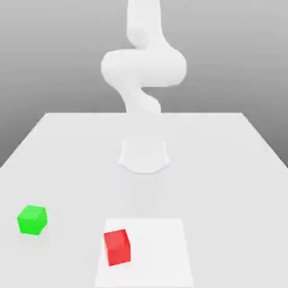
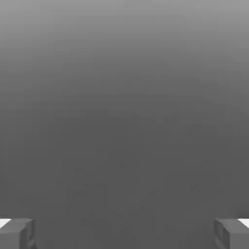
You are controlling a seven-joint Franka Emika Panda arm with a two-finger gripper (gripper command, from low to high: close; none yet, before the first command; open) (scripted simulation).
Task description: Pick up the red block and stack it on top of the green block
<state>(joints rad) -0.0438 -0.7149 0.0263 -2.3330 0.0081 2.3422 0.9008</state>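
The gripper (image 2: 124, 234) is empty, its two fingers spread wide with nothing between them. The task looks to be at its opening step: reaching for the red block (image 1: 117, 248), with neither the grasp nor the stacking done.

The red block is well apart from the gripper and, as I judge it, below it. It sits on a pale square patch (image 1: 159, 253) on the bench (image 1: 225, 194), near that patch's edge on the exterior view's left. The green block (image 1: 32, 220) is also well away from the gripper, on the bare bench further toward the exterior view's left and nearer the arm's base than the red one. The two blocks are apart, and each is turned a little from square with the bench.

The white arm (image 1: 144, 107) rises from its base (image 1: 144, 157) behind both blocks. The hand view looks onto plain grey, which suggests the hand is not aimed at the work; the next move should swing it out over the red block and point the fingers down at the bench. The wrist then wants a slight turn, so that the pads meet two opposite faces rather than corners; a skewed approach could push the block along. Only after closing and a clear lift does the carry to the green block come, and that block's own angle will matter for setting down squarely.
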